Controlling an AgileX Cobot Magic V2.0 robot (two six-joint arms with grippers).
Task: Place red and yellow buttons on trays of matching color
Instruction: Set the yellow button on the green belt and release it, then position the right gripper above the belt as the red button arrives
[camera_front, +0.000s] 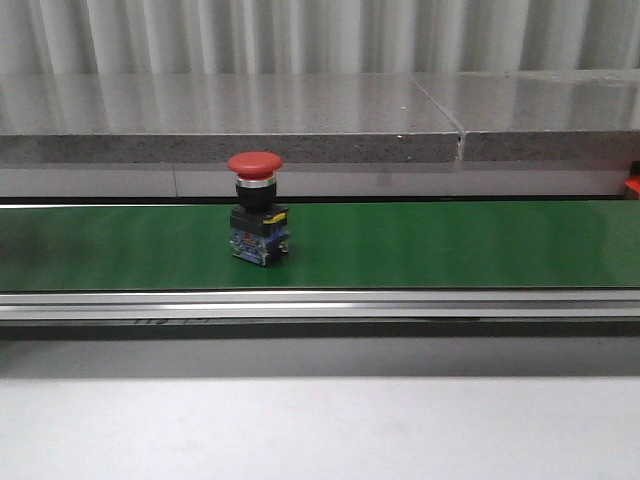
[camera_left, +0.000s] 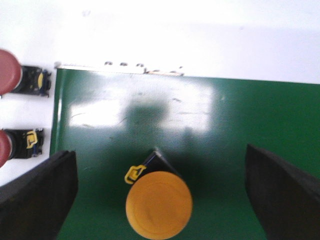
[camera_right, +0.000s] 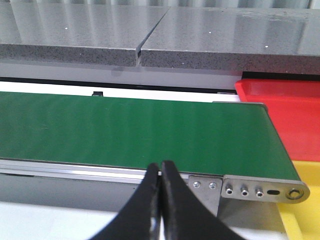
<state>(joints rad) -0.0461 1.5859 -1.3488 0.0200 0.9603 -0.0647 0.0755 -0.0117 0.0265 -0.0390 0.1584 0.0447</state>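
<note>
A green belt (camera_front: 450, 245) runs across the view in a metal frame (camera_front: 320, 305), with a grey stone ledge (camera_front: 230, 120) behind and a pale surface (camera_front: 320, 430) in front.

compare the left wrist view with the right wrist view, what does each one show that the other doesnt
Only the left wrist view shows a yellow button standing on the belt between the open left gripper fingers, plus two red buttons lying off the belt on the white surface. Only the right wrist view shows the red tray and yellow tray past the belt's end, the grey stone ledge behind, and the shut right gripper. Both show the green belt.
</note>
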